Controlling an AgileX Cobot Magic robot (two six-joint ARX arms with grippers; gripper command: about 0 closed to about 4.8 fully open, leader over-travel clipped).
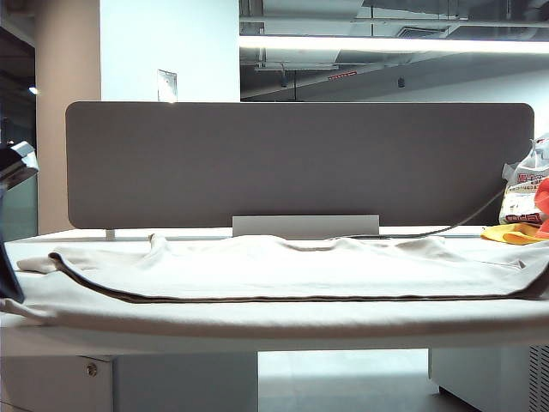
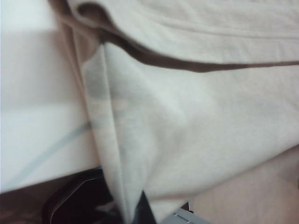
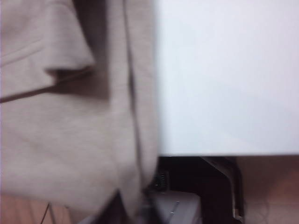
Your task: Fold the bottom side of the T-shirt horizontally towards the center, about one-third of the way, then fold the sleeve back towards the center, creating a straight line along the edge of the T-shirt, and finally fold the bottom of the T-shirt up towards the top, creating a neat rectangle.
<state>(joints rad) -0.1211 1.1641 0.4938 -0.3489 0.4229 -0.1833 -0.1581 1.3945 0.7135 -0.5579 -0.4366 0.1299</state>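
Observation:
The beige T-shirt (image 1: 283,266) lies spread nearly the whole width of the table, and its near part hangs over the front edge. The bottom side of the T-shirt (image 1: 283,297) is folded over the body and casts a long dark shadow line (image 2: 201,65). My left gripper (image 2: 135,214) sits off the table's front left corner, shut on a taut ridge of T-shirt (image 2: 196,116). Its arm (image 1: 12,223) shows at the far left of the exterior view. My right gripper (image 3: 135,210) is at the front right corner. T-shirt cloth (image 3: 60,130) runs down between its blurred fingers.
A grey partition (image 1: 300,163) closes the back of the white table (image 3: 224,74). At the back right stand a white-and-yellow plastic bag (image 1: 523,202) and a yellow-orange thing (image 1: 515,233), with a cable (image 1: 446,227) leading to them. A cabinet (image 1: 129,382) sits below the table.

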